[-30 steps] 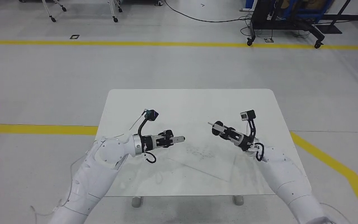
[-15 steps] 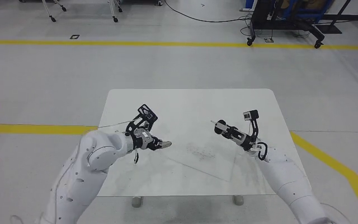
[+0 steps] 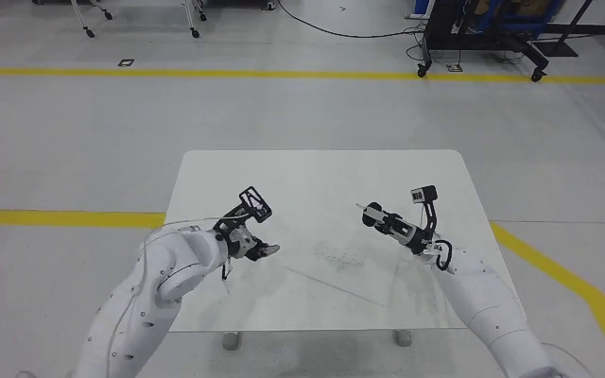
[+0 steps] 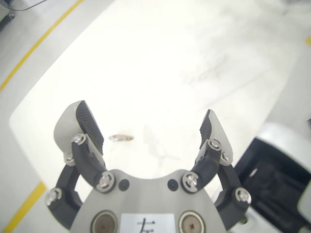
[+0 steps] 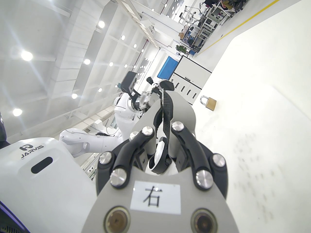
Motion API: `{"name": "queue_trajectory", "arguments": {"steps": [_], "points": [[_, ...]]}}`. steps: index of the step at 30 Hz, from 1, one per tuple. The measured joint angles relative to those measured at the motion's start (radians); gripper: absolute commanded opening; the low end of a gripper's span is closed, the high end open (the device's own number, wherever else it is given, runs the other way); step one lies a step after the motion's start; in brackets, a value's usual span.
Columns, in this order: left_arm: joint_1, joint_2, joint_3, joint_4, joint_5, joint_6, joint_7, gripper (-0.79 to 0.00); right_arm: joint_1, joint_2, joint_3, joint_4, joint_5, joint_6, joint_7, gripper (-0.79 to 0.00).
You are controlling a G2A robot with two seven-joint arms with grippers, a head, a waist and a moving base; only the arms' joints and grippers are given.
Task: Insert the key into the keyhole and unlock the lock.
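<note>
A small brass padlock (image 5: pixel 209 102) with a silver shackle lies on the white table (image 3: pixel 321 180). In the left wrist view the padlock (image 4: pixel 121 137) is a blurred brass shape on the tabletop. My left gripper (image 4: pixel 145 112) hovers open over it, and the lock sits nearer one finger (image 4: pixel 88 124). From above, the left gripper (image 3: pixel 267 250) is over the table's left half. My right gripper (image 3: pixel 367 214) is held above the right half, aimed toward the middle. It (image 5: pixel 165 84) is shut on a thin metal key (image 3: pixel 358 206) that sticks out past the fingertips.
Dark scuff marks (image 3: pixel 340 255) cover the table's centre between the arms. The table's front edge (image 3: pixel 312 330) runs close under both forearms. Yellow floor lines (image 3: pixel 284 74) and a wheeled frame (image 3: pixel 482 42) lie beyond the table.
My left arm has pulled back toward the left and turned its gripper down over the table. The right gripper has barely shifted, still shut on the key.
</note>
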Motion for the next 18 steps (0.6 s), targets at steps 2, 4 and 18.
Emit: {"name": "queue_trajectory", "arguments": {"steps": [2, 4, 18], "points": [[-0.039, 0.001, 0.038, 0.032, 0.135, -0.059, -0.052, 0.0, 0.0, 0.0, 0.0, 0.0, 0.0, 0.0, 0.0, -0.785], [-0.073, 0.0, 0.072, 0.062, 0.21, -0.141, -0.07, 0.0, 0.0, 0.0, 0.0, 0.0, 0.0, 0.0, 0.0, -0.785], [-0.312, 0.026, 0.283, 0.383, 0.228, -0.413, 0.046, -0.095, 0.0, 0.0, 0.0, 0.0, 0.0, 0.0, 0.0, -0.785]]}}
